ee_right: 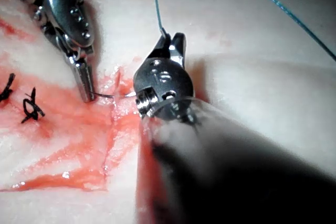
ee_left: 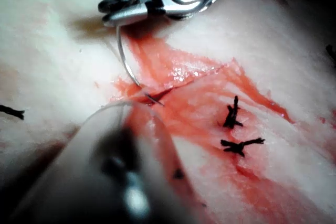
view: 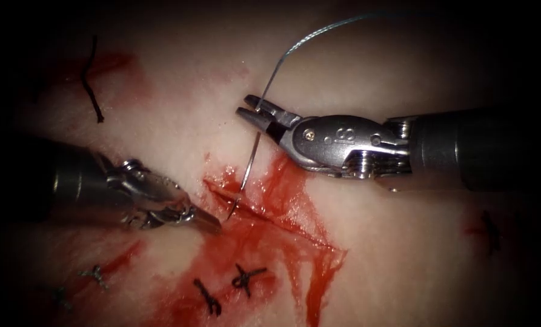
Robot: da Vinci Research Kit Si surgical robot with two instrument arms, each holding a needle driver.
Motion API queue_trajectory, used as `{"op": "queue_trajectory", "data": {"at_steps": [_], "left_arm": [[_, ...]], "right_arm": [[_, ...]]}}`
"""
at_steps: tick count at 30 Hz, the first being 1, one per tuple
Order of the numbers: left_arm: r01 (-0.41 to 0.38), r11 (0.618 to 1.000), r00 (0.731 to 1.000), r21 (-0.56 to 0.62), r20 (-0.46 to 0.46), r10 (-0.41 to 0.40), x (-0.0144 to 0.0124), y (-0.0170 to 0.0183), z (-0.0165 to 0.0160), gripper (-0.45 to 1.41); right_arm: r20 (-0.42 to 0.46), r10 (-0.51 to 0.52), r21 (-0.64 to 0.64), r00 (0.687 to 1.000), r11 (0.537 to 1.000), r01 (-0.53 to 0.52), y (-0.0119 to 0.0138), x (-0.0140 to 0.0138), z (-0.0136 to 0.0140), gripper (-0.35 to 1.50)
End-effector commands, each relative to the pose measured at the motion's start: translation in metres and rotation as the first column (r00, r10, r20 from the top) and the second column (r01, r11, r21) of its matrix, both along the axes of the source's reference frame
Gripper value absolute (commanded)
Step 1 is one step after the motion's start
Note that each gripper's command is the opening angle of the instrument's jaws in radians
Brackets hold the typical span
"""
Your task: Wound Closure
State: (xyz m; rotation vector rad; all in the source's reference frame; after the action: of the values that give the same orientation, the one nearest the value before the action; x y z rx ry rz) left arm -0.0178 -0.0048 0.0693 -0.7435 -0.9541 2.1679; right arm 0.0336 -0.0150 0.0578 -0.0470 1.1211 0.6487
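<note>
Needle [view: 249, 166] is lying with its long axis running steeply from your right end effector [view: 251, 110] down to the cut [view: 264, 212], where its tip is out of the tissue [view: 179, 121]. Your jaws are parted around the needle's tail end, with the thread [view: 306, 39] leaving upward. Your left end effector [view: 212, 223] is nearer the tip, touching the cut's left side; I cannot tell if it is closed.

I'm on a surgical training bench, i.e. a skills-lab setup: pale slab of tissue [view: 179, 115] with a cut [view: 264, 212], red fluid [view: 294, 181] smeared over it, tied knots [view: 246, 278] and loose thread ends [view: 91, 79] left around (practice stitches), lit w/ endoscope-style light, dark at the edges.
</note>
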Motion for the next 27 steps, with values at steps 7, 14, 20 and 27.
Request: {"op": "queue_trajectory", "data": {"at_steps": [7, 14, 20, 27], "left_arm": [[-0.064, 0.993, 0.978, -0.100, 0.190, 0.082, 0.0004, 0.0021, -0.0008, 0.07], [-0.116, 0.941, 0.916, -0.319, 0.331, 0.226, -0.0004, 0.0031, -0.0011, 0.12], [-0.095, 0.853, 0.836, -0.513, 0.424, 0.348, -0.0017, 0.0035, -0.0006, 0.74], [-0.094, 0.825, 0.824, -0.558, 0.421, 0.379, -0.0023, 0.0032, 0.0000, 1.01]], "right_arm": [[-0.082, 0.034, 0.174, 0.996, 0.984, -0.019, 0.0004, 0.0000, 0.0018, -0.35], [-0.131, 0.065, 0.279, 0.989, 0.960, -0.026, 0.0010, -0.0008, 0.0022, -0.35], [-0.180, 0.137, 0.365, 0.974, 0.929, -0.063, 0.0012, -0.0009, 0.0023, -0.35], [-0.202, 0.154, 0.397, 0.967, 0.916, -0.063, 0.0012, -0.0009, 0.0022, -0.35]]}}
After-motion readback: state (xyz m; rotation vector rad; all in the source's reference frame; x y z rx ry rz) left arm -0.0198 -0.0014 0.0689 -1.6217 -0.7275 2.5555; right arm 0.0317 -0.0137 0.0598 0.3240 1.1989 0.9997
